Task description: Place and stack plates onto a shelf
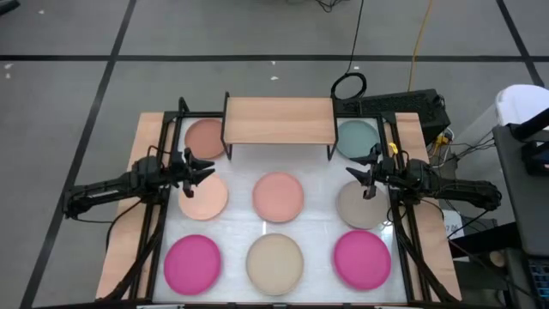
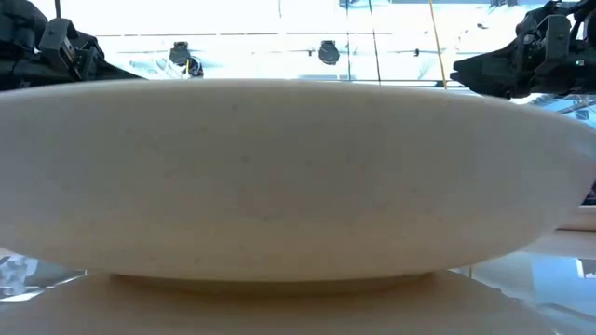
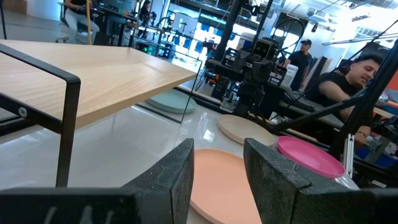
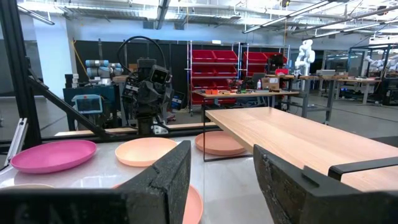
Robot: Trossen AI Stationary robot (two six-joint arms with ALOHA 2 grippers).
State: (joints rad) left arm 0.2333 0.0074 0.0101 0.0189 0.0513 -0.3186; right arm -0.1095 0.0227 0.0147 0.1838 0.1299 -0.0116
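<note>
The shelf point(image 1: 279, 120) stands at the table's far middle, its wooden top bare. Eight plates lie flat on the table: brownish-red point(image 1: 204, 137) and pale teal point(image 1: 357, 137) partly under the shelf's ends, then peach point(image 1: 204, 197), pink point(image 1: 278, 196) and taupe point(image 1: 360, 208). Nearest are magenta point(image 1: 192, 262), beige point(image 1: 274, 262) and magenta point(image 1: 362, 257). My left gripper point(image 1: 206, 168) hovers open over the peach plate's far rim. My right gripper point(image 1: 353, 172) hovers open over the taupe plate's far rim. Both touch nothing. The beige plate point(image 2: 279, 177) fills the low view.
Black rails run along the table's left and right sides under both arms. The shelf's thin black legs point(image 3: 68, 124) stand beside the far plates. Cables and a dark box point(image 1: 412, 107) lie beyond the far right corner. People point(image 3: 354, 71) sit beyond the table.
</note>
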